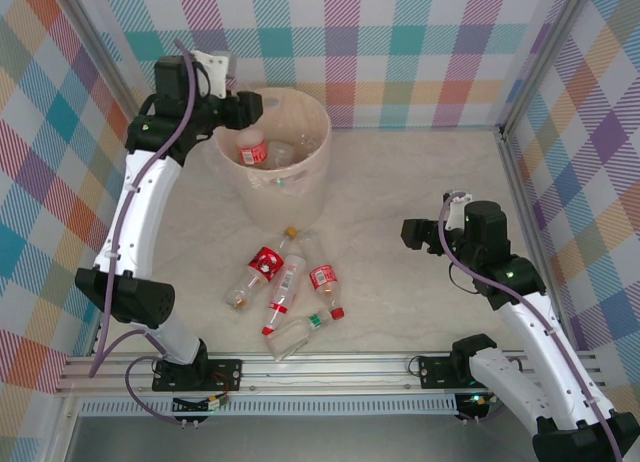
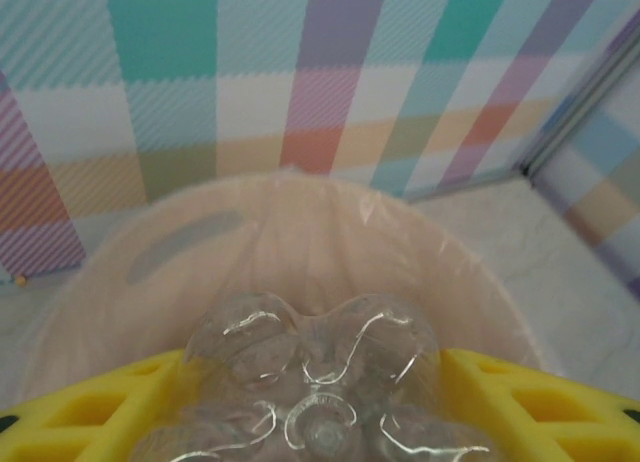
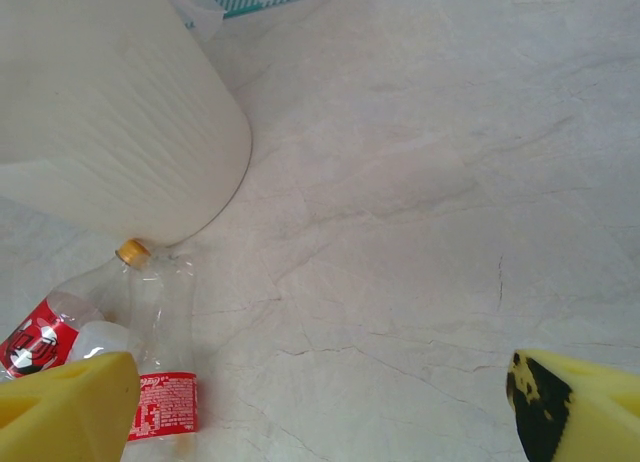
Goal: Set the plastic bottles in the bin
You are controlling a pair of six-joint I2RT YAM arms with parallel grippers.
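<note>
From above, the left jaws hang over the far left rim of the bin (image 1: 318, 167). Some bottles already lie inside it. More plastic bottles (image 1: 290, 287) lie in a bunch on the surface (image 1: 420, 172), just near the bin. The right jaws are well to their right.

In the left wrist view, the left jaws hold a clear bottle (image 2: 315, 382) by its body, over the bin.

In the right wrist view, the right jaws stand wide and hold nothing.

We think these bottles are light, thin, slippery and easy to squash. It is best to pinch one softly across its middle.
</note>
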